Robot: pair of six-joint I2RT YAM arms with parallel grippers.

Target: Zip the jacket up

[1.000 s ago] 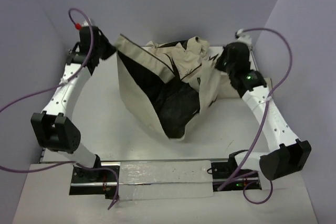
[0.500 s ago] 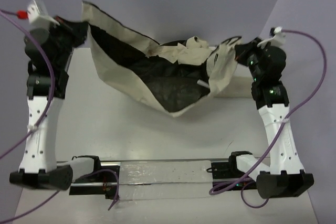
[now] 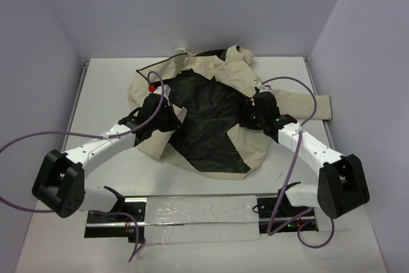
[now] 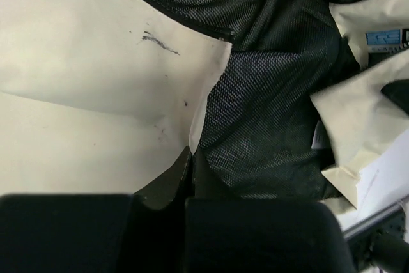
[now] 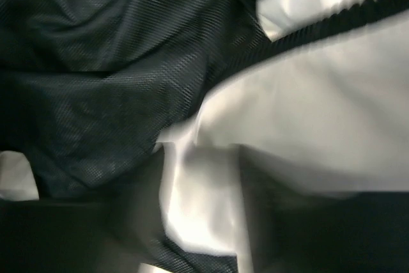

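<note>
**Top external view.** Jacket (image 3: 211, 107) laid open on the table (image 3: 102, 94), black lining upward, cream front panels folded out to both sides. Long axis running far to near: collar (image 3: 233, 55) at the far edge, hem toward the arm bases. One sleeve (image 3: 313, 103) stretched out to the right. Left gripper (image 3: 171, 118) down on the left front edge, right gripper (image 3: 250, 114) down on the right front edge, the lining well exposed between them.

**Left wrist view.** Left gripper (image 4: 188, 190) closed almost fully, with the cream front edge pinched where it meets the mesh lining (image 4: 268, 94). Cloth creased and slack around the pinch.

**Right wrist view.** Blurred. Right gripper (image 5: 201, 222) partly open and opening, a cream fold filling the gap between the fingers; judged being released. Dark toothed zipper edge (image 5: 319, 27) running diagonally just beyond.

**Handling, judged.** Light, soft and limp, with no stiffness. Likely to sag, bunch and slide on the smooth lining. Best taken at the two zipper edges near the hem and kept taut along the collar-to-hem line.
</note>
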